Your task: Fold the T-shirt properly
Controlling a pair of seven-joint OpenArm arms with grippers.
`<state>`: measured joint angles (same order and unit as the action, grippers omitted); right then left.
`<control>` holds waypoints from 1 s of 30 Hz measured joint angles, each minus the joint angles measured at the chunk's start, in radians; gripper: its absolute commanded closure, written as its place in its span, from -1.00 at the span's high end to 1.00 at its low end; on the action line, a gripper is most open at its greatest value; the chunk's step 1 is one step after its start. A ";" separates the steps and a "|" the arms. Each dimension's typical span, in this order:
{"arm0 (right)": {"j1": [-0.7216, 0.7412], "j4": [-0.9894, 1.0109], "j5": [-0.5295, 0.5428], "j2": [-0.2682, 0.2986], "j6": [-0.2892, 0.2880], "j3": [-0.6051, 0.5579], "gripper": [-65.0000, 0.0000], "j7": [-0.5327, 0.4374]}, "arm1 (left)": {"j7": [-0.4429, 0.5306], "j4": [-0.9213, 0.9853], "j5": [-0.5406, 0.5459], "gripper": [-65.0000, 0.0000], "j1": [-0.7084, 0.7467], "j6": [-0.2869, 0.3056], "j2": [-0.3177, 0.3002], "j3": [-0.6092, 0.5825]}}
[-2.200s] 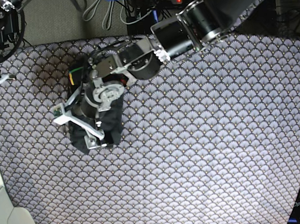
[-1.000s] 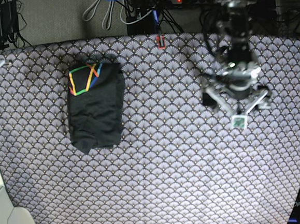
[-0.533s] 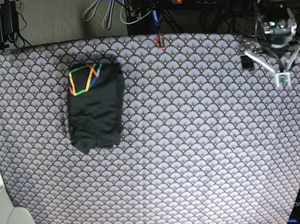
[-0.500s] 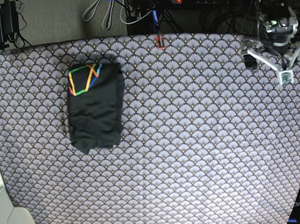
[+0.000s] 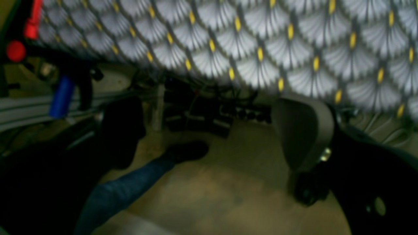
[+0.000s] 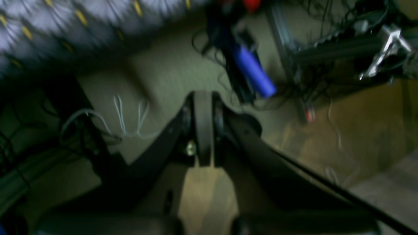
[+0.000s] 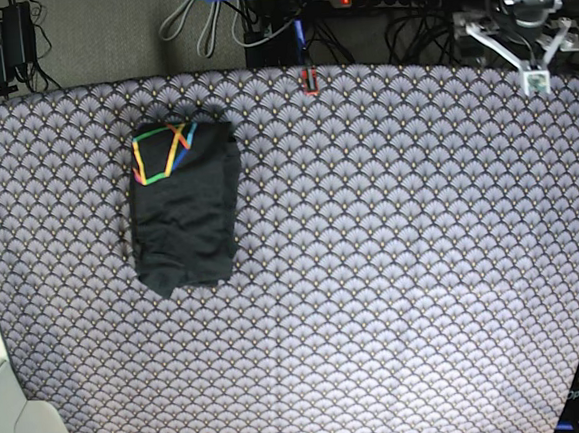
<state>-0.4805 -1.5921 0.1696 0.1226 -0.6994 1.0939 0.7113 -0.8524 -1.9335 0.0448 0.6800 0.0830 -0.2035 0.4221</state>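
Shirt (image 7: 183, 207) sits folded on the cloth (image 7: 394, 268); left gripper (image 7: 522, 33) gaping well away, right gripper (image 6: 203, 130) pinched empty. Loose bottom edge might spring open.

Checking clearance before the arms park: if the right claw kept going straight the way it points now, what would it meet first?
Probably the bare floor beyond the table edge; a blue cylinder lies off to the side. The right claw is shut, and blur leaves depth unclear.

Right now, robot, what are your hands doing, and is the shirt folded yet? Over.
Left gripper open, empty, off the table's far corner. Right gripper shut, empty. T-shirt folded on patterned cloth. Nothing in the way.
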 measured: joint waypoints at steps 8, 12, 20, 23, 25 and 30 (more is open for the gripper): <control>0.001 0.252 -0.066 0.049 0.001 -0.002 -1.00 -0.012 | 0.000 0.005 0.006 -0.16 0.056 0.127 0.070 -0.010; 0.045 0.445 -0.192 0.063 0.011 -0.018 -1.00 -0.093 | -0.010 0.084 -0.003 -0.12 0.082 0.127 0.073 -0.013; 0.118 0.807 -0.351 0.069 0.004 -0.086 -1.00 -0.364 | 0.074 0.351 -0.003 -0.26 0.047 0.129 0.070 -0.029; 0.140 0.895 -0.383 0.063 0.004 -0.134 -1.00 -0.403 | 0.153 0.462 -0.002 -0.26 0.026 0.124 0.061 -0.085; 0.158 0.941 -0.396 0.060 0.004 -0.157 -1.00 -0.447 | 0.213 0.570 -0.002 -0.26 0.004 0.125 0.062 -0.116; 0.187 1.057 -0.447 0.072 0.008 -0.230 -1.00 -0.563 | 0.360 0.843 -0.005 -0.26 -0.068 0.123 0.063 -0.189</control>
<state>-0.2939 -0.5346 -0.2771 0.1944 -0.6910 0.8639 0.1486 -0.4923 -1.0908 0.0395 0.6121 0.2058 -0.1410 0.2333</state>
